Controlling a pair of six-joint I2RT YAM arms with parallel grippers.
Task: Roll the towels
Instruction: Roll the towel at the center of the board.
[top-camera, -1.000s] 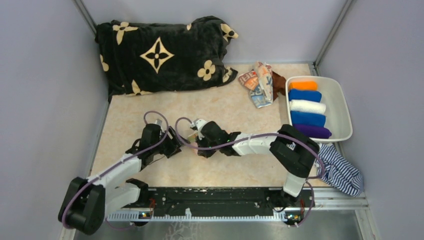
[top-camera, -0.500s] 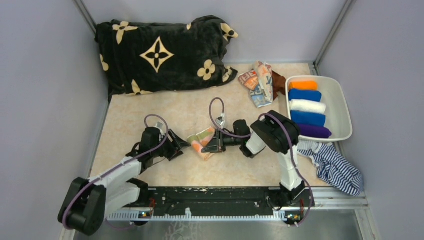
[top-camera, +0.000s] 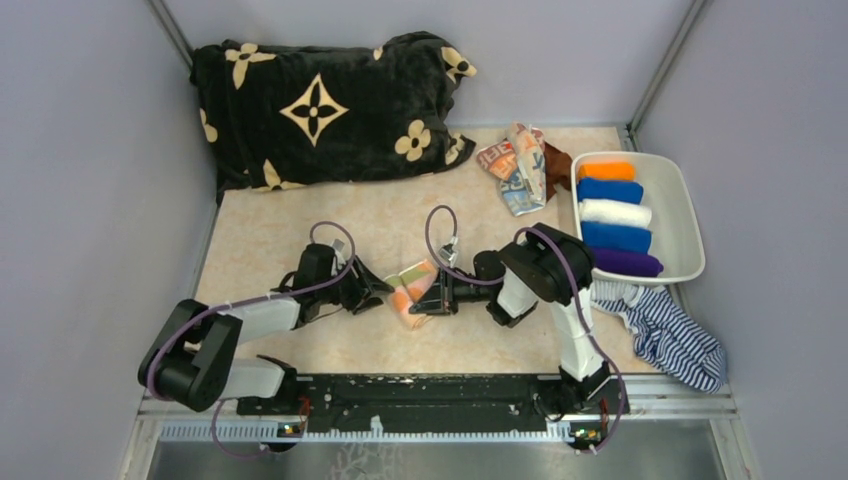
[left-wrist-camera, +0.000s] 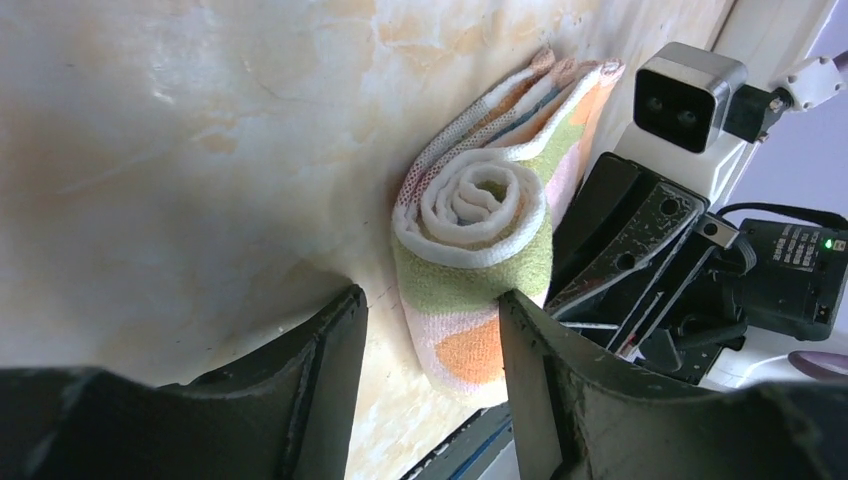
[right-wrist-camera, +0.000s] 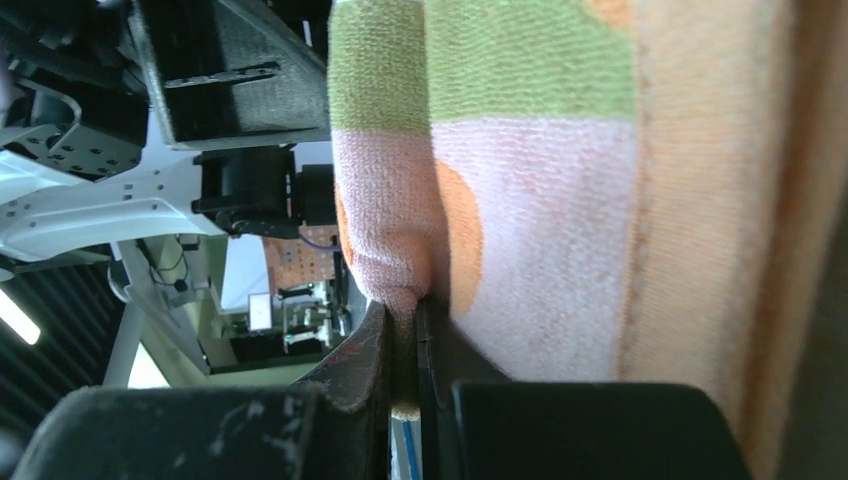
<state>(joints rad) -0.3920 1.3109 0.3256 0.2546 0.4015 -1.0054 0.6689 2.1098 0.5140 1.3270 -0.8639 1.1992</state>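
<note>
I have the rolled terry towel (top-camera: 408, 288), printed in orange-peach, green and pink, lying near the middle of the beige marbled tabletop (top-camera: 270, 225), between my two arms. The right gripper (top-camera: 428, 298) reaches it from the right, low over the surface. In its wrist view the jaws are pressed together on a thin fold at the cloth's pink edge, so it has the towel pinched. The left gripper (top-camera: 376, 291) faces the roll from the left. Through its wrist camera I look straight into the spiral end of the roll. The two dark fingers (left-wrist-camera: 335, 350) stand apart, one on each side of that end, and I cannot tell whether either touches the cloth.

At the far right of the table a loose heap of unrolled printed towels (top-camera: 518, 165) lies with a plain brown towel (top-camera: 556, 160) against it, just beside a white plastic tub (top-camera: 690, 215). Inside the tub a row runs from far to near: an orange roll (top-camera: 606, 171), a blue roll (top-camera: 610, 190), a white roll (top-camera: 615, 213), a second blue roll (top-camera: 615, 237) and a purple roll (top-camera: 626, 263).

A black plush blanket with beige flowers (top-camera: 320, 110) fills the far left corner. A navy-and-white striped cloth (top-camera: 672, 342) lies crumpled at the near right, beside the right arm.
</note>
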